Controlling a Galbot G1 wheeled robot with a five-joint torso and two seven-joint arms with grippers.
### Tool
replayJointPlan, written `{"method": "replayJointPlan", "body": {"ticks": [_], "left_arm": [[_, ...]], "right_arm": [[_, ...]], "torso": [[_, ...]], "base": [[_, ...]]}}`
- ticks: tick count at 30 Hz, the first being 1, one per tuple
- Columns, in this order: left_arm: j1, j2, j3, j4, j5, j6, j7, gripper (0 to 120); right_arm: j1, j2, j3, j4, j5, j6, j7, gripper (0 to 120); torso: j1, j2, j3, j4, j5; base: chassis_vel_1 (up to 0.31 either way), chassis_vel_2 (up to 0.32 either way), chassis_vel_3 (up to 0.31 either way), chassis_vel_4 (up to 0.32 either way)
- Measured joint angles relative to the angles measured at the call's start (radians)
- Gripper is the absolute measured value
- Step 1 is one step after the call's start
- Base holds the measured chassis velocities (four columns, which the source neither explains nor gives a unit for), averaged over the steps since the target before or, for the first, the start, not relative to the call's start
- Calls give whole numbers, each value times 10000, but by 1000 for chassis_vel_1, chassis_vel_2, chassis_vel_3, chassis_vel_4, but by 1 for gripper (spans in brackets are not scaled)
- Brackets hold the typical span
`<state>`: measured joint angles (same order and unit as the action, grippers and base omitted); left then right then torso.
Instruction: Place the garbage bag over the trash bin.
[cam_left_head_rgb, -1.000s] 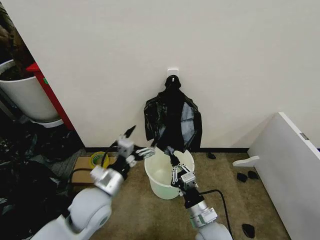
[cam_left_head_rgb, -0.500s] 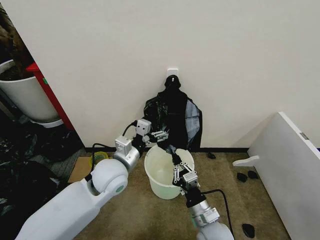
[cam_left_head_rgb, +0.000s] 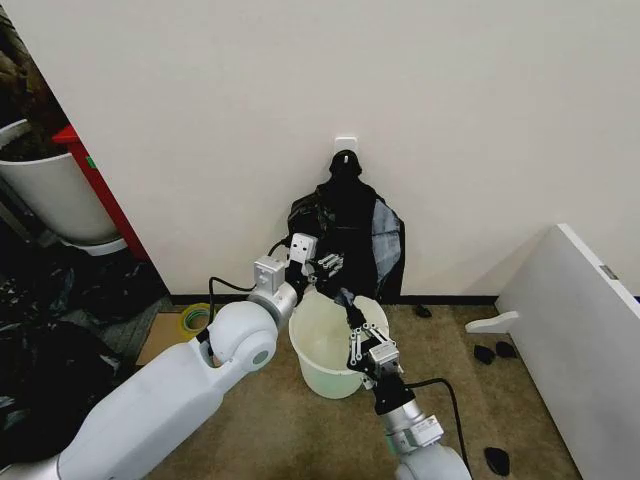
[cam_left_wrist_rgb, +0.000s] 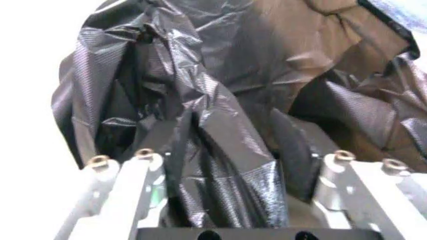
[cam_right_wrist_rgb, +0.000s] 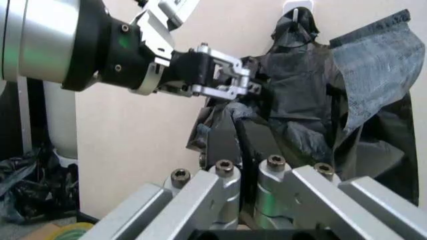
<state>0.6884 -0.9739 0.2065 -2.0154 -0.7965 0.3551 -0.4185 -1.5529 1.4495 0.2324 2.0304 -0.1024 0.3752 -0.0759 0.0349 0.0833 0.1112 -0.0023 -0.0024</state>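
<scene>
Black plastic film hangs against the cream wall from a small white hook (cam_left_head_rgb: 346, 146): the garbage bag (cam_left_head_rgb: 345, 235) droops in crinkled folds down to just above the trash bin (cam_left_head_rgb: 325, 350), which stands upright on the brown carpet directly below it, close to the wall. The left gripper (cam_left_head_rgb: 327, 264) has reached up from the left side of the bin to the bag's lower left part, and in the left wrist view its jaws stand apart with a hanging fold of the film between the two fingers (cam_left_wrist_rgb: 127, 185); whether the pads press on the plastic I cannot tell from here. The right gripper (cam_left_head_rgb: 349, 302) points upward over the bin's near rim, its fingers drawn close together on a pinch of the bag's bottom edge, and the right wrist view shows dark film running down between the closed fingers (cam_right_wrist_rgb: 223, 145). Off to the left, a bigger white tub (cam_left_head_rgb: 50, 190) sits beside a red panel (cam_left_head_rgb: 95, 185), a roll of yellow tape (cam_left_head_rgb: 197, 319) lies on a piece of cardboard on the floor, and a white board (cam_left_head_rgb: 575, 320) leans along the right side of the room.
</scene>
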Motion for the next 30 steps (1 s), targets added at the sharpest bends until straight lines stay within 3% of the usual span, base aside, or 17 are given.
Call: {"method": "replayJointPlan", "body": {"ticks": [13,18,20,21,24,30], "left_arm": [[221,-42,-469,8,-359,85,-537,0],[486,-9,-799,22,-559,-515,-391,0],[890,1,-1185,12,-954,-1280,-99,0],[890,1,-1185,12,-954,-1280,-99,0],[1522,-285,-1870,-120,-2067,-2590,640,0],[1846,-585,-2261,-158,-2519,-3114,1005,0]], "right_arm": [[7,-21,-35,98,189,-93,-1,0],[-18,-52,-46,189,344,-181,20,0],[-51,-105,-95,336,554,-371,38,0],[-51,-105,-95,336,554,-371,38,0],[-218,-319,-134,867,791,-767,71,18],[-987,-573,-73,1662,1270,-1151,235,36]], "torso": [[0,0,0,0,0],[0,0,0,0,0],[0,0,0,1,-1],[0,0,0,1,-1],[0,0,0,0,-1],[0,0,-1,0,0]], "base": [[0,0,0,0],[0,0,0,0],[0,0,0,0],[0,0,0,0],[0,0,0,0],[0,0,0,0]]}}
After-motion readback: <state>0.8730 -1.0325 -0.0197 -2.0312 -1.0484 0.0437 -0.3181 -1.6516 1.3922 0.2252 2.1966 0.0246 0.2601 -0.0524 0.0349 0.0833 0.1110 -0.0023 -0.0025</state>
